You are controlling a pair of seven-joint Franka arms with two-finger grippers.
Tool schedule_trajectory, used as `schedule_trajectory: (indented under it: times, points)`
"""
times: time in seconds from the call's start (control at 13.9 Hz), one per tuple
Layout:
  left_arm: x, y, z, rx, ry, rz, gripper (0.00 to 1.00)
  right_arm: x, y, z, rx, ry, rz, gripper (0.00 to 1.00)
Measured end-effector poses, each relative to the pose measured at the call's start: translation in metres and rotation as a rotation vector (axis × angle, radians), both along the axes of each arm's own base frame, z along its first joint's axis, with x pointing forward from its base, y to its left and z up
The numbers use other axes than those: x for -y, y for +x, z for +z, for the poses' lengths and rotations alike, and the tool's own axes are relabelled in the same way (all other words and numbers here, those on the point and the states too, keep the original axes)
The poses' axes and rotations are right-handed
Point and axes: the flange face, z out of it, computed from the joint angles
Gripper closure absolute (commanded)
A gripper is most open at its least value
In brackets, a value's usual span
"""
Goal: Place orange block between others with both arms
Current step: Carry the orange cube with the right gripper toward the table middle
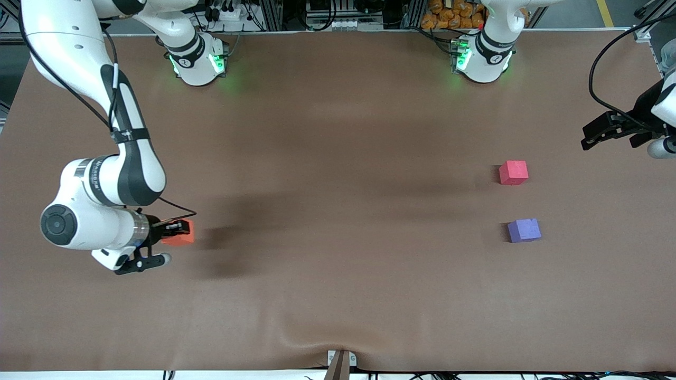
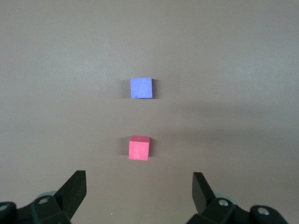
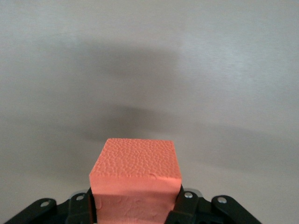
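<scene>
My right gripper (image 1: pixel 177 231) is shut on the orange block (image 1: pixel 182 235), held above the table at the right arm's end. In the right wrist view the orange block (image 3: pixel 135 179) fills the space between the black fingers. The pinkish-red cube (image 1: pixel 513 172) and the purple-blue cube (image 1: pixel 524 230) rest on the table toward the left arm's end, with a gap between them; the purple-blue one is nearer the front camera. My left gripper (image 1: pixel 597 133) hangs open high above the table at that end. In its wrist view the left gripper (image 2: pixel 139 186) frames the pinkish-red cube (image 2: pixel 139 148) and purple-blue cube (image 2: pixel 141 88).
The brown table cover (image 1: pixel 338 264) has a raised wrinkle near the front edge, by a small metal bracket (image 1: pixel 340 361). The two arm bases (image 1: pixel 198 60) (image 1: pixel 483 58) stand along the table's edge farthest from the front camera.
</scene>
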Motion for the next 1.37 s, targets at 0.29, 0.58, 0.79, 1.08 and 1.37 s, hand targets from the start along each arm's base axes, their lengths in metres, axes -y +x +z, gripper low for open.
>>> schedule_trajectory:
  times: [0.29, 0.58, 0.79, 1.08, 1.37]
  points:
    - [0.001, 0.001, -0.003, -0.005, 0.000, -0.002, 0.00, -0.067, -0.011, 0.004, -0.010, -0.004, -0.021, 1.00]
    - [0.002, 0.002, -0.004, -0.008, 0.000, -0.005, 0.00, -0.151, -0.034, 0.008, -0.017, -0.030, -0.051, 1.00]
    - [0.003, 0.003, -0.006, -0.011, 0.000, -0.005, 0.00, -0.209, -0.054, 0.014, -0.012, -0.049, -0.105, 1.00]
    - [0.003, 0.005, -0.009, -0.017, -0.001, -0.005, 0.00, -0.275, -0.080, 0.014, 0.023, -0.055, -0.182, 1.00]
    - [0.006, 0.007, -0.014, -0.026, -0.031, -0.005, 0.00, -0.326, -0.102, -0.005, 0.055, -0.049, -0.243, 1.00]
